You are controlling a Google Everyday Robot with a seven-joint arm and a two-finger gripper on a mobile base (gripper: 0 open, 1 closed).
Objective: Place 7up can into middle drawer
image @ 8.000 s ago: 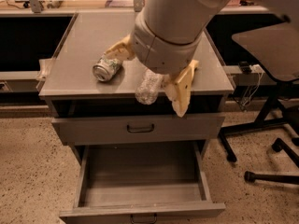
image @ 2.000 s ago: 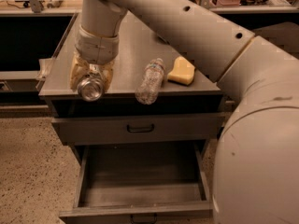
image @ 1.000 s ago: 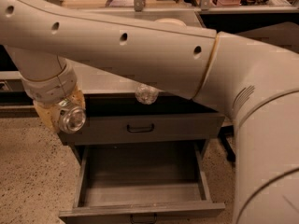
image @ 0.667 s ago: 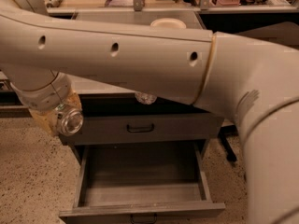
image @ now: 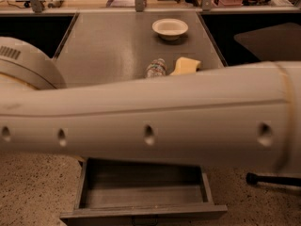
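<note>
My arm point(image: 164, 121) stretches across the whole middle of the camera view, from the right edge to the left. My gripper is out of view, past the arm's left end or behind it. The 7up can is hidden too. Below the arm, the middle drawer point(image: 141, 194) stands pulled open, a wide shallow grey tray whose visible inside holds nothing. The cabinet's drawer fronts above it are covered by the arm.
On the grey cabinet top point(image: 108, 41) lie a clear plastic water bottle point(image: 155, 68) and a yellow sponge point(image: 185, 65), with a white bowl point(image: 170, 28) further back. A dark chair base point(image: 273, 179) sits on the speckled floor at the right.
The arm has swung lower across the view and now covers the cabinet front. The gripper with the can, seen at the left a moment ago, no longer shows.
</note>
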